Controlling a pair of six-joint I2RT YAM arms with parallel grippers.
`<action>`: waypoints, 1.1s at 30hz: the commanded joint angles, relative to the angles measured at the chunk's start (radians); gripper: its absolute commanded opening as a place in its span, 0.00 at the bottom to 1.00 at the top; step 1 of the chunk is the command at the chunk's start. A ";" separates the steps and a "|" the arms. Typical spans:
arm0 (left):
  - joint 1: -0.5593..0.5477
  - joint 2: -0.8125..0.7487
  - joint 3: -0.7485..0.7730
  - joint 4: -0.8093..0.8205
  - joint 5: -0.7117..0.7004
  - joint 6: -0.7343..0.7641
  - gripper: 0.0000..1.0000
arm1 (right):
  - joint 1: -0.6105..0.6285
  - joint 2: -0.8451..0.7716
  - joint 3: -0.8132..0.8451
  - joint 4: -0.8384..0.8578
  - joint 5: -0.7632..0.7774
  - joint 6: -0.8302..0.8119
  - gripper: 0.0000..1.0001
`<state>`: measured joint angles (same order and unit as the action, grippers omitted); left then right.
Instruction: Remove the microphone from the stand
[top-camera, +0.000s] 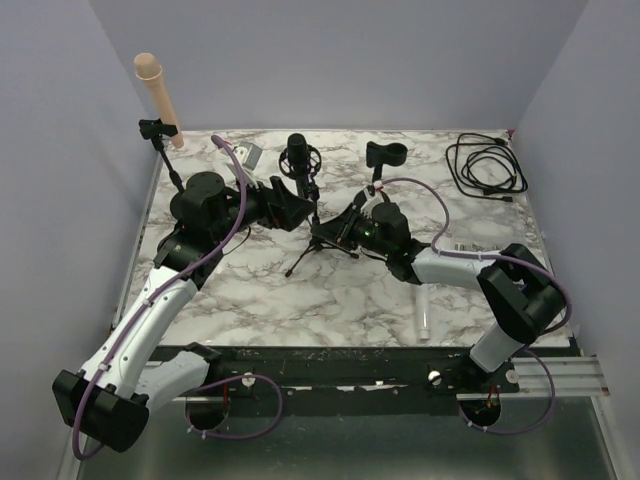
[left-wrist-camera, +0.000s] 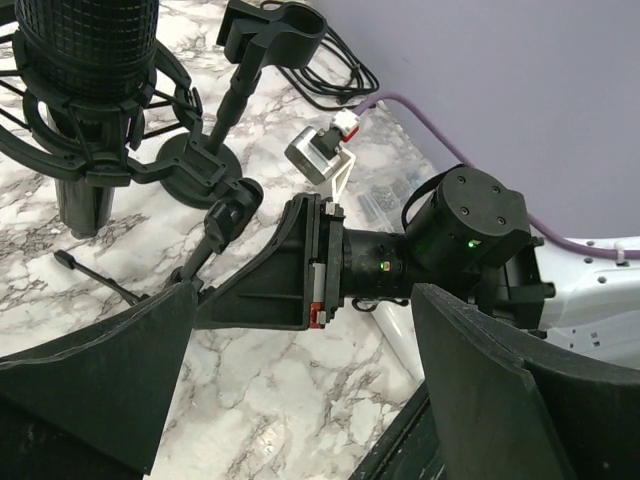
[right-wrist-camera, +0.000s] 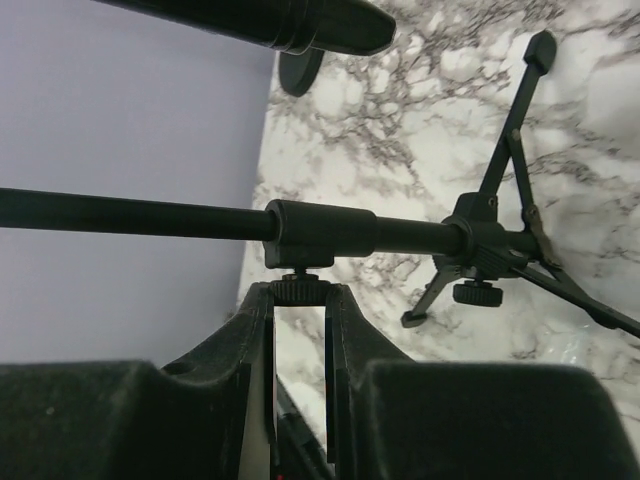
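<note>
The black microphone sits in its shock mount on top of a tripod stand near the table's middle. In the left wrist view it is at the upper left. My left gripper is open and empty, just left of the stand's pole and below the microphone. My right gripper is on the right side of the pole. In the right wrist view it is shut on the small knurled knob under the pole's collar. The tripod legs spread on the marble.
A second stand with an empty clip stands behind my right arm. A coiled black cable lies at the back right. A small clip stand and a peach tube are at the back left. A white tube lies by my right arm.
</note>
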<state>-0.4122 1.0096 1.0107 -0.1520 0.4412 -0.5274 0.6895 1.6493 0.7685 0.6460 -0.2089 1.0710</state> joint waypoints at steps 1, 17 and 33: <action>0.005 -0.028 -0.018 0.010 -0.036 0.016 0.90 | 0.024 -0.008 0.070 -0.339 0.201 -0.218 0.01; 0.006 -0.100 -0.049 0.016 -0.155 0.044 0.90 | 0.324 0.056 0.377 -0.733 0.934 -0.595 0.01; 0.005 -0.147 -0.091 0.055 -0.231 0.087 0.94 | 0.350 -0.137 0.284 -0.533 0.728 -0.679 0.78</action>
<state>-0.4122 0.8791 0.9417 -0.1341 0.2531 -0.4782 1.0348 1.6299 1.1007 0.0280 0.6022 0.4019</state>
